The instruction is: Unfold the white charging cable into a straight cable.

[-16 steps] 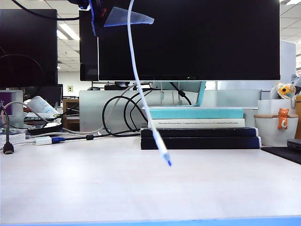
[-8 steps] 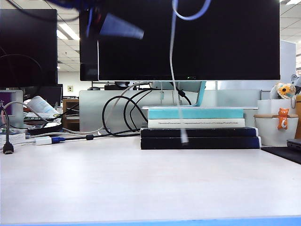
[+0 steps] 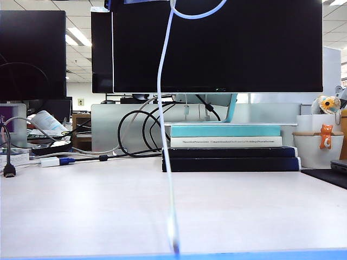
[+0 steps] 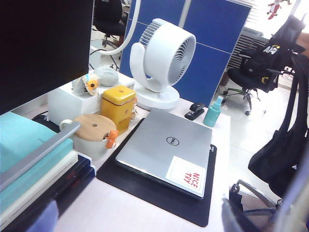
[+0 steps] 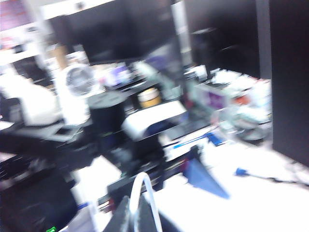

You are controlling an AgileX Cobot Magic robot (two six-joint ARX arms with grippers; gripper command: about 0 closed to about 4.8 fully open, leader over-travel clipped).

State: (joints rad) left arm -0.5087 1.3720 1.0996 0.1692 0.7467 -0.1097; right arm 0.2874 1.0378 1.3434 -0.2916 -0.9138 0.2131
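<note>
The white charging cable [image 3: 164, 135] hangs from above the top edge of the exterior view, and its lower plug [image 3: 173, 238] dangles low, close to the camera. A short loop of it [image 3: 203, 13] curves at the top. In the blurred right wrist view my right gripper [image 5: 134, 217] is shut on a loop of the cable [image 5: 145, 191]. In the left wrist view my left gripper [image 4: 137, 224] is open with nothing between its blurred fingertips [image 4: 46, 217]. Only a blue sliver of the left gripper [image 3: 135, 1] shows in the exterior view. The right gripper is out of that view.
A big monitor [image 3: 217, 49] stands behind a stack of books [image 3: 227, 149], with black cables [image 3: 141, 130] beside it. A white adapter with a blue plug [image 3: 51, 161] lies at the left. A laptop [image 4: 166, 150] on a black mat, a fan [image 4: 161, 63] and a mug [image 3: 320, 146] are at the right.
The hanging cable end has swung right, then back left and toward the camera, now dangling lower in the picture. The left gripper has risen almost out of the exterior view's top.
</note>
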